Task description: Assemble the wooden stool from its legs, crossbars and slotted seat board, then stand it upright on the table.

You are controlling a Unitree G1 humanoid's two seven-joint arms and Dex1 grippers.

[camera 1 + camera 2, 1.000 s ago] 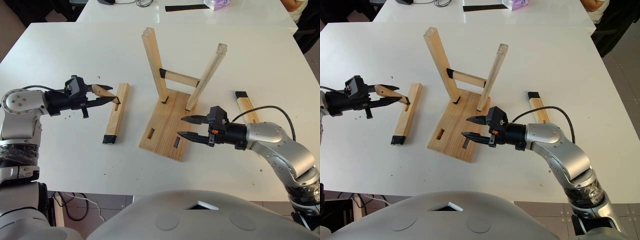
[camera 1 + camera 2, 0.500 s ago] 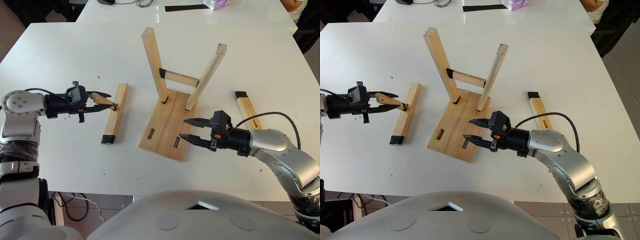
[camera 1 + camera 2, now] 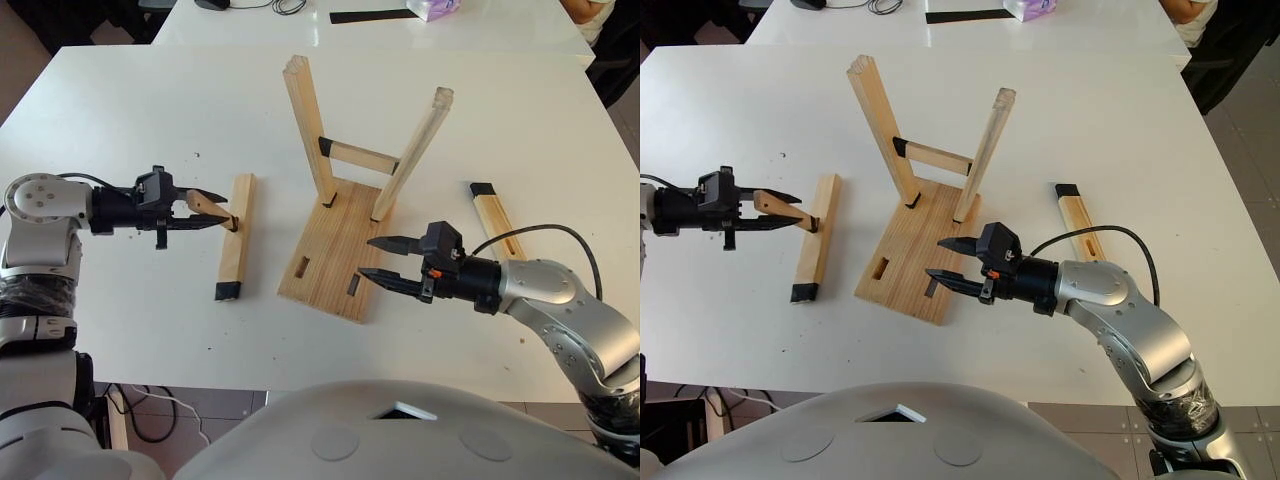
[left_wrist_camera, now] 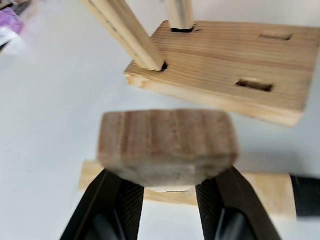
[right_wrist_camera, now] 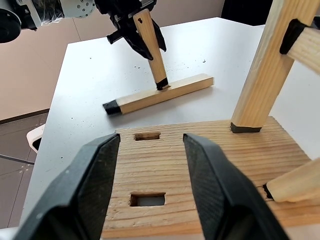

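**Condition.** The seat board (image 3: 330, 255) lay flat on the tabletop (image 3: 120, 100). Two legs (image 3: 308, 125) stood in its far slots, joined by a fitted crossbar (image 3: 360, 155). Its two near slots (image 3: 301, 267) were empty.

To the left of the seat board, the left tool (image 3: 208, 210) was clamped on a loose crossbar (image 3: 222, 215). The free end of this crossbar met a loose leg (image 3: 234, 235) lying on the tabletop. Whether that end sat fully in the leg's mortise could not be told.

The right tool (image 3: 366, 257) hovered over the near right corner of the seat board with its jaws apart, gripping nothing. A second loose leg (image 3: 495, 218) lay to the right of the seat board.

**Hazards.**
- The loose leg left of the seat board was unrestrained. Pressing the crossbar into it would likely slide or pivot the leg rather than seat the joint.
- A shallow joint could separate on lifting and drop the leg.
- The crossbar was gripped near one end, so the hanging leg could lever it and twist it between the jaws.
- Swinging this pair toward the seat board risked striking the standing legs and loosening them.
- The idle right tool sat close to the empty slots and could obstruct insertion.
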